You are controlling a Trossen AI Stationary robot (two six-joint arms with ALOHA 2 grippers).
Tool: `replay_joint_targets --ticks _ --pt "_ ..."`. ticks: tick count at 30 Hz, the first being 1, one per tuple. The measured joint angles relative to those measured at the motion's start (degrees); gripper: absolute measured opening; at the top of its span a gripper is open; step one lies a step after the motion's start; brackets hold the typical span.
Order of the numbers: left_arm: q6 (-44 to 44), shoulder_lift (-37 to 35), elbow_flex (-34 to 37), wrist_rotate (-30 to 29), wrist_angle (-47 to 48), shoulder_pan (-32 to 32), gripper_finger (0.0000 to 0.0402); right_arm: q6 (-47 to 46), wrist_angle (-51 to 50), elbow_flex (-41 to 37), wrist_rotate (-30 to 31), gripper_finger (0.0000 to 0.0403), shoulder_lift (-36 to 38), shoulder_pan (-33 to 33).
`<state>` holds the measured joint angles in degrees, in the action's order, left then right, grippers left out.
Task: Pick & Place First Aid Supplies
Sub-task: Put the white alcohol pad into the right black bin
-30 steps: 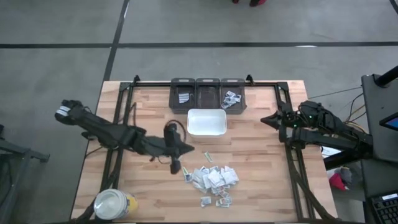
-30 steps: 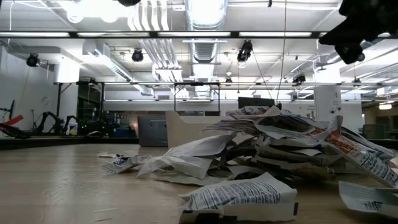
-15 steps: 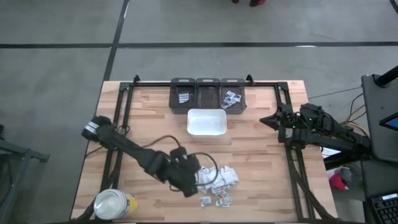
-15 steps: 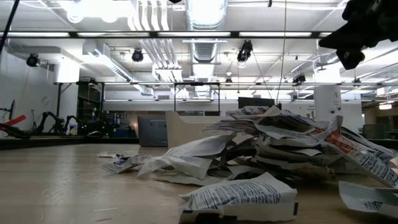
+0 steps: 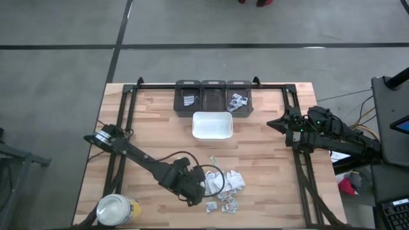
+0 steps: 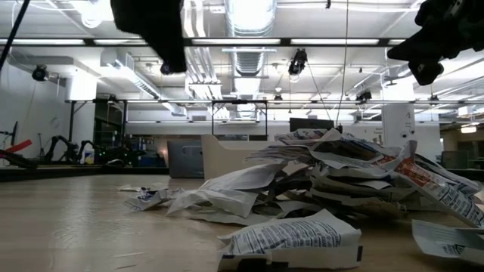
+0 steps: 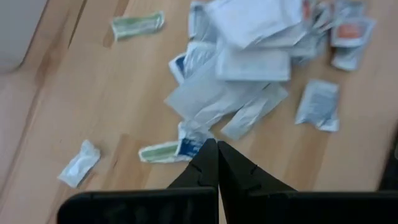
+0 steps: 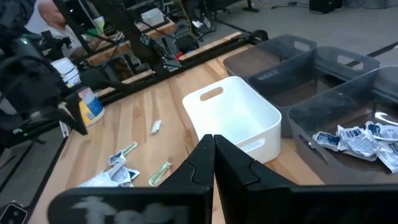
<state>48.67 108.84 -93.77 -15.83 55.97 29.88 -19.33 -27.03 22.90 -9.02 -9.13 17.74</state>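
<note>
The first aid supplies [image 5: 222,185] lie in a loose heap of small paper packets on the near half of the table [image 5: 268,166], in front of the white tray [image 5: 212,126], with a few strays just beside the heap. More packets already sit in the grey bins [image 5: 238,101] behind the tray. Over the last second I have swung my left gripper [image 5: 193,190] from the middle of the table down to the heap's left edge, so I am now right over the packets. Its fingers are pressed tight together and hold nothing; in the left wrist view the tips point at a green-and-white sachet [image 7: 163,151]. I judge I must spread them before I can pick. My right gripper [image 5: 276,122] waits at the table's right side, pinched together and empty.
</note>
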Motion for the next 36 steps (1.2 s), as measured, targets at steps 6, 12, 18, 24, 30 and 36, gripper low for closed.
replay_joint_targets --ticks 6,12,18,24,30,36 --pt "0.82 0.02 3.77 2.95 -3.32 0.01 0.0026 -0.04 -0.02 0.00 0.00 0.0008 0.00 0.00" --pt "0.35 0.02 7.84 3.01 -8.16 -0.01 0.0083 -0.02 -0.07 -0.04 -0.02 0.0008 0.00 0.00" --pt "-1.69 0.02 12.11 3.44 -12.68 -0.61 0.0098 0.19 -0.13 -0.07 0.00 0.0008 0.00 0.00" --pt "-4.65 0.02 13.53 4.65 -15.52 -2.62 0.0097 0.41 -0.13 -0.07 -0.02 0.0008 0.00 0.00" --pt "-6.82 0.02 14.47 6.62 -15.25 -4.43 0.0097 0.44 -0.15 -0.09 0.00 0.0008 0.00 0.00" --pt "-7.95 0.35 15.50 8.47 -16.08 -4.76 0.0096 0.45 -0.14 -0.09 0.00 0.0008 0.00 0.02"
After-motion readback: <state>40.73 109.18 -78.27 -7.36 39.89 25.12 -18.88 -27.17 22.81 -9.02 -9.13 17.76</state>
